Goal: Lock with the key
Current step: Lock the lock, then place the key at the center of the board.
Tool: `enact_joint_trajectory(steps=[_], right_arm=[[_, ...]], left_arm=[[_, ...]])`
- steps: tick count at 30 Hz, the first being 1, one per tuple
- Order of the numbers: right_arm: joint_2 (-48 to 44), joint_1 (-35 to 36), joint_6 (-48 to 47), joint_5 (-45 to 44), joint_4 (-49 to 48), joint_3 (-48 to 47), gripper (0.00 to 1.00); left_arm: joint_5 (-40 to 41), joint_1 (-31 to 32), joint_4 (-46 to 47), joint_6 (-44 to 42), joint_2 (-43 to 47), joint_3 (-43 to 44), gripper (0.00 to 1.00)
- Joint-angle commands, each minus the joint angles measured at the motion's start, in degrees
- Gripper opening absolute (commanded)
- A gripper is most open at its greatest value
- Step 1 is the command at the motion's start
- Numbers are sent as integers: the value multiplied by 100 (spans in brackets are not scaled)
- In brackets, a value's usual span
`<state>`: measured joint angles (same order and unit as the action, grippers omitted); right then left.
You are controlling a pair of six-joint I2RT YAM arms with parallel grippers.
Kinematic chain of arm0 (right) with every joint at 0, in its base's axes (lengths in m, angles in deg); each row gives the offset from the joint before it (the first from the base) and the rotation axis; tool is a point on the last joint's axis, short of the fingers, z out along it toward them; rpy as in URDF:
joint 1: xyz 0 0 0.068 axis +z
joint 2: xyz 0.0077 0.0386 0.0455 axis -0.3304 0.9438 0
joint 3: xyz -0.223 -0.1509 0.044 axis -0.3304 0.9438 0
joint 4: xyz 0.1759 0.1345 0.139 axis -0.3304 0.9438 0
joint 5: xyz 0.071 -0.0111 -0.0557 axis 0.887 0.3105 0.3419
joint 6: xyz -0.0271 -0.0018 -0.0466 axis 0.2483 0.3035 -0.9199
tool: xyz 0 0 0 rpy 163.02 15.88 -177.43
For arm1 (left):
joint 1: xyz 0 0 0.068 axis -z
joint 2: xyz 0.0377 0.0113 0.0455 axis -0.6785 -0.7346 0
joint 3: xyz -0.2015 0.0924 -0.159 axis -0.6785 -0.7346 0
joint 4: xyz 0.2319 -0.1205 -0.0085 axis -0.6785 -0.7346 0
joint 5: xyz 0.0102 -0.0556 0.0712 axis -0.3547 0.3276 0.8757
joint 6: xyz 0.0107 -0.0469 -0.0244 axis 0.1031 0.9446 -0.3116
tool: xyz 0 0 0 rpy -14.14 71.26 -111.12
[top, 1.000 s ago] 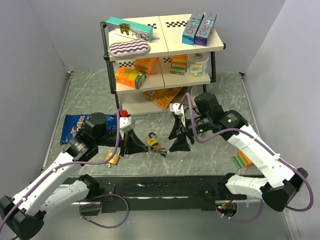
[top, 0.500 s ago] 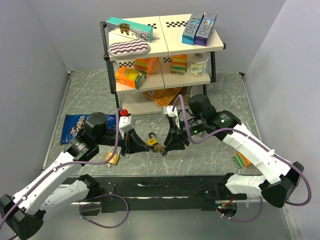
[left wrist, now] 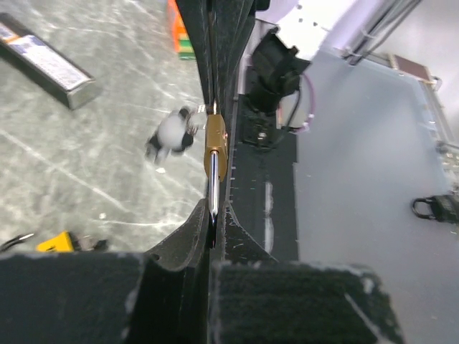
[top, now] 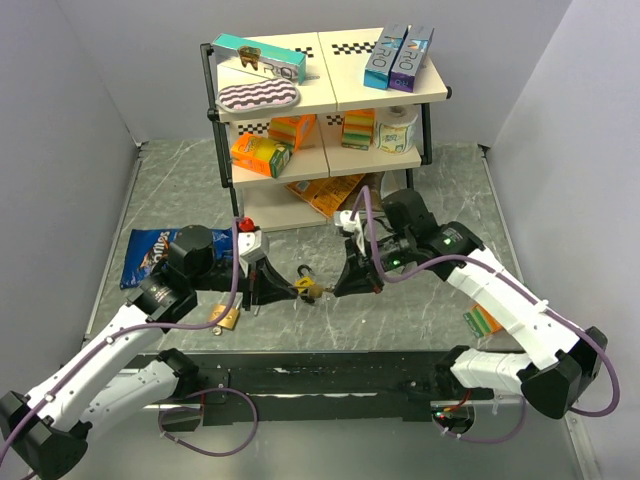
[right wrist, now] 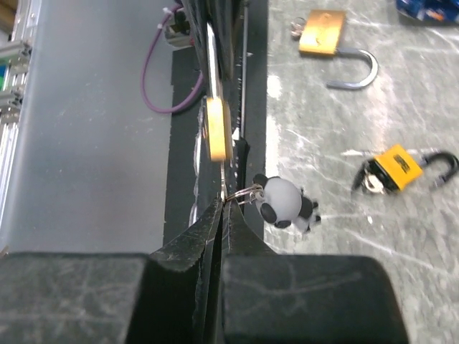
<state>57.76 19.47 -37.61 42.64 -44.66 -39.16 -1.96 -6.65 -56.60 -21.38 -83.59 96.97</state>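
A brass padlock [top: 308, 289] hangs in the air between the two arms. My left gripper [top: 288, 286] is shut on its steel shackle [left wrist: 213, 188], the brass body [left wrist: 216, 145] sticking out past the tips [left wrist: 214, 208]. From the other side my right gripper [top: 332, 289] is shut on the key [right wrist: 228, 180] at the bottom of the padlock [right wrist: 216, 129], tips [right wrist: 226, 202] pinched on it. A panda keychain [right wrist: 284, 203] dangles from the key ring beside the fingers.
A second brass padlock [right wrist: 321, 32] lies open on the table [top: 180, 190], and a yellow padlock [right wrist: 398, 166] lies under the held one. A blue candy bag [top: 150, 255] sits left, a stocked shelf [top: 330, 95] behind, a small packet [top: 485, 320] right.
My right gripper moved left from beside the padlock up to it and went from open to shut on the key. The left gripper kept holding the padlock still.
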Motion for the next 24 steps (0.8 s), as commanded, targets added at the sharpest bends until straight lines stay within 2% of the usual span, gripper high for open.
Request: enact_joint_trajectory(steps=[1, 6, 9, 15, 17, 24], right_arm=[[-214, -518, -332, 217, 171, 129, 0], [-205, -1167, -939, 278, 497, 288, 0], [-39, -1502, -1019, -28, 331, 358, 0], [339, -1653, -369, -1574, -1449, 841, 0], [567, -1661, -229, -2118, -1734, 903, 0], [1701, -1732, -43, -2745, -2535, 790, 0]], left_arm=[[-140, -205, -114, -294, 207, -37, 1], [-184, -382, -238, -558, 225, -186, 1], [-150, -399, -186, -558, 172, -239, 1], [0, -399, -80, -558, 32, -318, 1], [70, -399, -159, -784, 5, -344, 1], [431, -399, -115, -796, 189, -582, 1]])
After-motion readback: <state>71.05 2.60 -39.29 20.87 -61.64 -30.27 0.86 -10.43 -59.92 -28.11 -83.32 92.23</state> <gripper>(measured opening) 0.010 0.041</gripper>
